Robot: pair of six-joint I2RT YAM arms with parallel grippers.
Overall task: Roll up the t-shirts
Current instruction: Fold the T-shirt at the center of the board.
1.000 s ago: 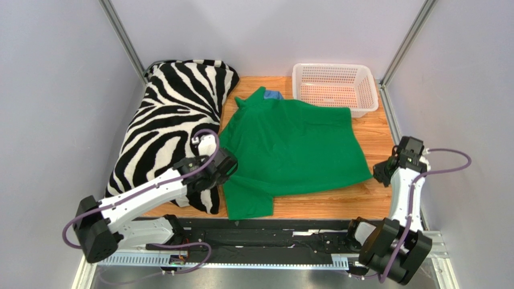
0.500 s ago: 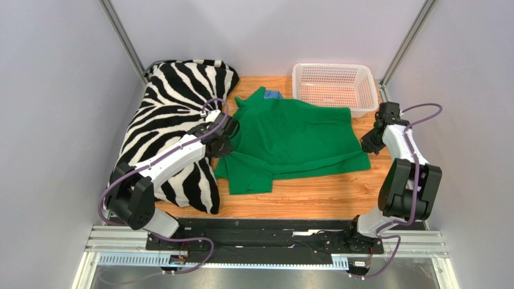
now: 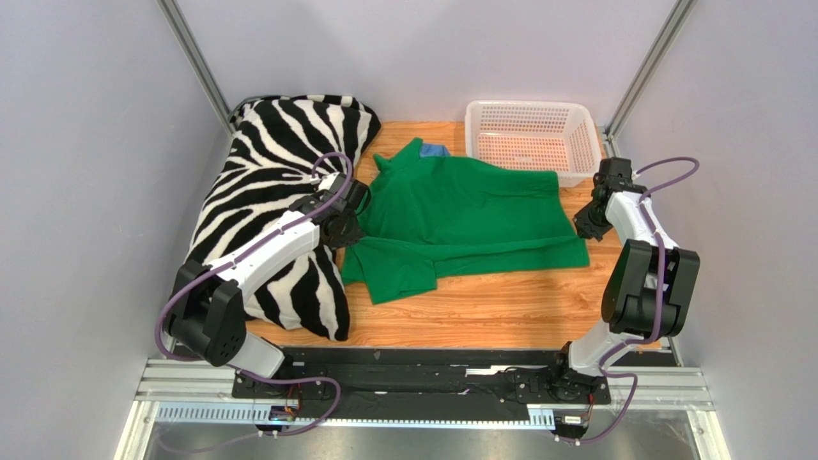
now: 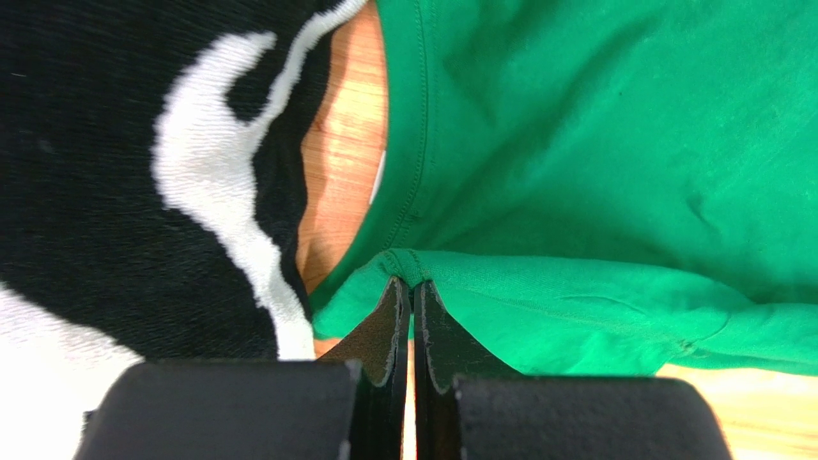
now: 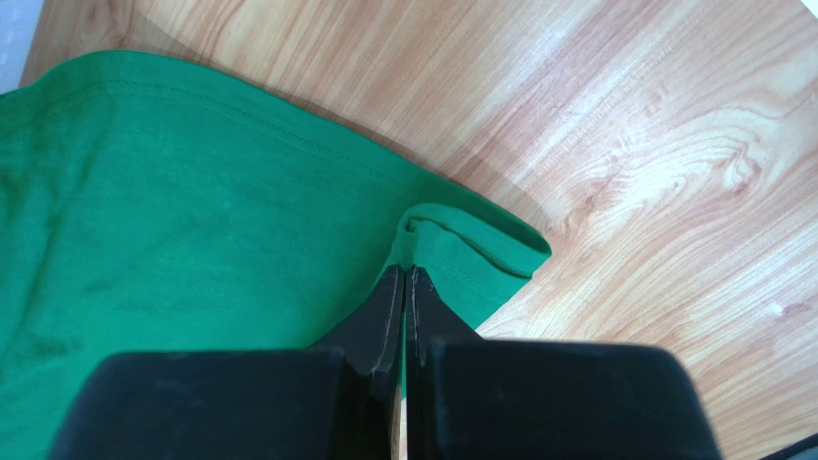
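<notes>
The green t-shirt [image 3: 461,216] lies on the wooden table, its near hem folded back over the body. My left gripper [image 3: 353,233] is shut on the folded hem at the shirt's left edge, beside the pillow; the pinched seam shows at the fingertips in the left wrist view [image 4: 411,266]. My right gripper [image 3: 582,228] is shut on the folded hem at the shirt's right corner, and the pinched fold shows in the right wrist view [image 5: 415,238]. A short sleeve [image 3: 398,280] sticks out toward the near edge.
A zebra-striped pillow [image 3: 274,187] fills the left side, touching the shirt's left edge. A white mesh basket [image 3: 531,137] stands at the back right. A blue item [image 3: 437,151] peeks from under the shirt's far edge. Bare wood [image 3: 499,311] lies near the front.
Both arms have reached away from the near edge to the shirt's sides and carried its near hem back over the body. The shirt now looks shorter front to back.
</notes>
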